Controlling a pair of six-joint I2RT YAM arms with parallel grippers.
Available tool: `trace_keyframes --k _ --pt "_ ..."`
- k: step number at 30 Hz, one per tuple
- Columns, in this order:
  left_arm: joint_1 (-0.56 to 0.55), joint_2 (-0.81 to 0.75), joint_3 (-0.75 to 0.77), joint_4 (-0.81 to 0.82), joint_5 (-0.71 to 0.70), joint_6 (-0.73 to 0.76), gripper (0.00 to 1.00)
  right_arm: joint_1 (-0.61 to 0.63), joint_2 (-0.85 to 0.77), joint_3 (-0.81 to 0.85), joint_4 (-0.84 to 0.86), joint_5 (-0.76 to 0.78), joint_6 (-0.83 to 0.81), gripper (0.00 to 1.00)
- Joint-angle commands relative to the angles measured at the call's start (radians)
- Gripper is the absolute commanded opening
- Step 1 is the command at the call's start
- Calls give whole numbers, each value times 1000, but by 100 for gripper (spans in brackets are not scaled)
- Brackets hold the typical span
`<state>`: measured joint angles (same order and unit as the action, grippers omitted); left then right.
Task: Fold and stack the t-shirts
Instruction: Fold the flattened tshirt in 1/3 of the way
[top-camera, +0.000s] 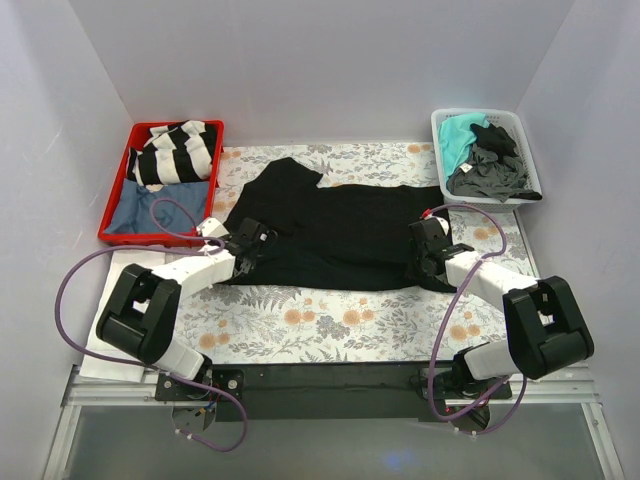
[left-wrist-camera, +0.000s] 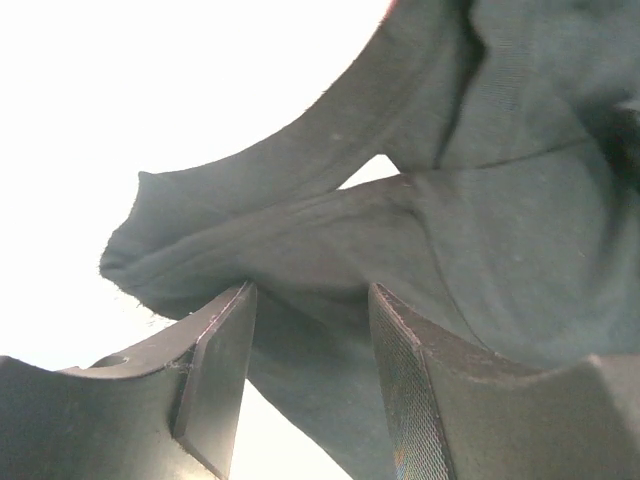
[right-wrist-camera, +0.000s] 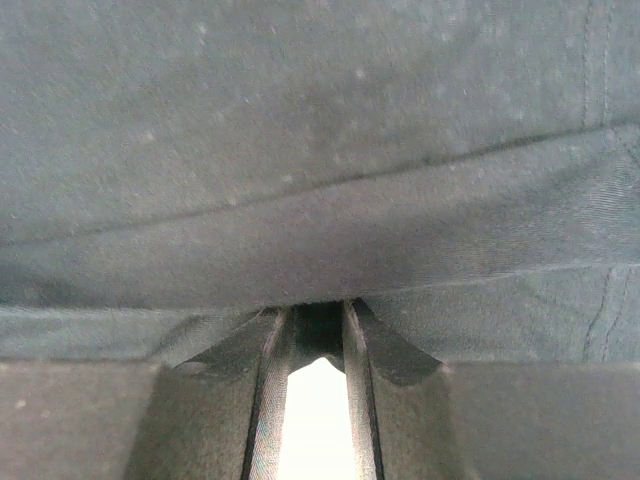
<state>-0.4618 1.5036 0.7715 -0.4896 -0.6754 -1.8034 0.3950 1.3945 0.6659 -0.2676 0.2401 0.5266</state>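
Observation:
The black t-shirt (top-camera: 340, 225) lies spread across the middle of the floral mat. My left gripper (top-camera: 256, 246) sits at its left end, near the sleeve. In the left wrist view the left gripper (left-wrist-camera: 310, 310) is open, and a fold of the shirt (left-wrist-camera: 330, 240) lies between the fingers (left-wrist-camera: 215, 370). My right gripper (top-camera: 430, 256) is at the shirt's right end. In the right wrist view the right gripper (right-wrist-camera: 318, 315) is nearly closed, with the edge of the black cloth (right-wrist-camera: 320, 150) at its tips. Teal (top-camera: 458, 135) and dark grey (top-camera: 490, 170) t-shirts lie in the white basket.
A red bin (top-camera: 112, 225) at the back left holds a folded black-and-white striped shirt (top-camera: 180, 152) on a blue one (top-camera: 140, 212). The white basket (top-camera: 530, 150) stands at the back right. A white sheet (top-camera: 105, 350) lies at the near left. Walls enclose three sides.

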Motion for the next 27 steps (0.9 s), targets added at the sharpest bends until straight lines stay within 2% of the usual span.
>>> trace_keyframes --k 1,6,11,20,27 --pt "20 -8 -26 -69 25 -91 47 7 44 -41 5 -16 4 32" --pt "51 33 -78 -116 100 -135 47 7 38 -84 -10 -4 21 32" --pt "66 41 -9 -251 149 -204 45 7 52 -106 -88 10 65 27" --pt "68 -129 -95 -326 275 -295 43 5 -29 -166 -162 -15 133 25" --pt "68 -207 -112 -437 246 -367 42 7 -156 -216 -243 -22 182 25"
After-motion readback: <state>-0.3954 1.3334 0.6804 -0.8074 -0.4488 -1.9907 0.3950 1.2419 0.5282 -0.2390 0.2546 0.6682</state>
